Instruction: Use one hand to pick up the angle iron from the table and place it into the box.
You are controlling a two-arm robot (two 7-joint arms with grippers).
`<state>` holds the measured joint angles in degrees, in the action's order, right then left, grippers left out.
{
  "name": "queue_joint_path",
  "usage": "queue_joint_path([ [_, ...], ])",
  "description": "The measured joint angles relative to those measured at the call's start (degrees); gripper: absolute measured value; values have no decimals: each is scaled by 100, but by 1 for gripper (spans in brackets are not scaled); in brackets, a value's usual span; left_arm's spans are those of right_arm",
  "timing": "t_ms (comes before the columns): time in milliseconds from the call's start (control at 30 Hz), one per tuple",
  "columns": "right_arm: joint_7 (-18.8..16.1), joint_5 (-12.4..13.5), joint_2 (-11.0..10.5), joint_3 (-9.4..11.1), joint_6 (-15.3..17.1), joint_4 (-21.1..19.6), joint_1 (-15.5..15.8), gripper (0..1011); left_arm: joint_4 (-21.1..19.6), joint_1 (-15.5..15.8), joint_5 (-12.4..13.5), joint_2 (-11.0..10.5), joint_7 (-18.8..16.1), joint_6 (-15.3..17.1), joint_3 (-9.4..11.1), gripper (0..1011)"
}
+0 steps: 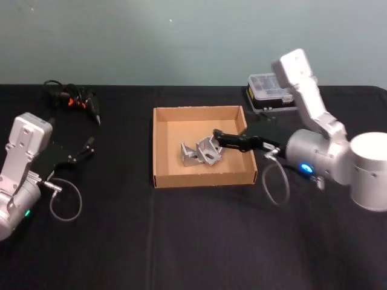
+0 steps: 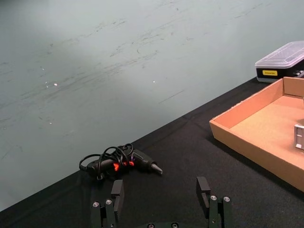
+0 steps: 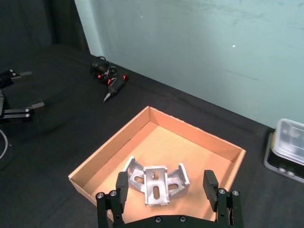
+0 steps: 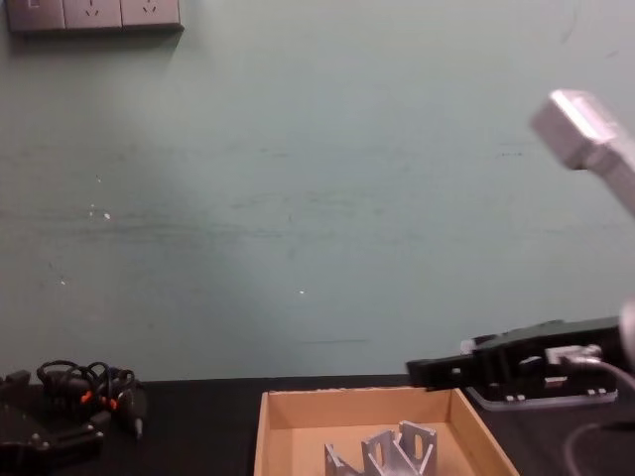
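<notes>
Black tabletop [image 1: 193, 241] filled the lower frame; at centre sat the box [image 1: 162, 145], where angle irons [image 1: 201, 152] lay jumbled. My right tool [image 1: 219, 138] hovered above them, spread wide and empty. Stiff, smooth metal, I judged: grip one flat flange.

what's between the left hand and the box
Bare black table and nothing else, as the head view shows. The left hand sits open well to the box's left; the black corded tool lies farther back, off that line.
</notes>
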<state>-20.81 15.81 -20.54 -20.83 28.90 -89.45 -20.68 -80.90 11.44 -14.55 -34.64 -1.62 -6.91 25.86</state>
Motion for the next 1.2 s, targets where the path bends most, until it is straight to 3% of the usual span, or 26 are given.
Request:
queue_joint_path([
  [133, -25, 142, -202, 188, -207, -272, 321, 1004, 0, -1, 0, 0, 0, 0, 0, 1000],
  [233, -9, 218, -319, 312, -582, -436, 616, 1004, 0, 0, 0, 0, 0, 0, 0, 1000],
  [367, 145, 220, -365, 460, -1348, -534, 1034, 1004, 0, 0, 0, 0, 0, 0, 0, 1000],
  [567, 378, 47, -324, 574, -2131, -507, 1449, 1004, 0, 0, 0, 0, 0, 0, 0, 1000],
  [900, 649, -516, -187, 590, -2799, -373, 1792, 1004, 0, -1, 0, 0, 0, 0, 0, 1000],
  [1033, 700, -682, -151, 569, -2892, -318, 1831, 1004, 0, -1, 0, 0, 0, 0, 0, 1000],
  [1200, 701, -669, -157, 574, -2893, -322, 1831, 1004, 0, 0, 0, 0, 0, 0, 0, 1000],
])
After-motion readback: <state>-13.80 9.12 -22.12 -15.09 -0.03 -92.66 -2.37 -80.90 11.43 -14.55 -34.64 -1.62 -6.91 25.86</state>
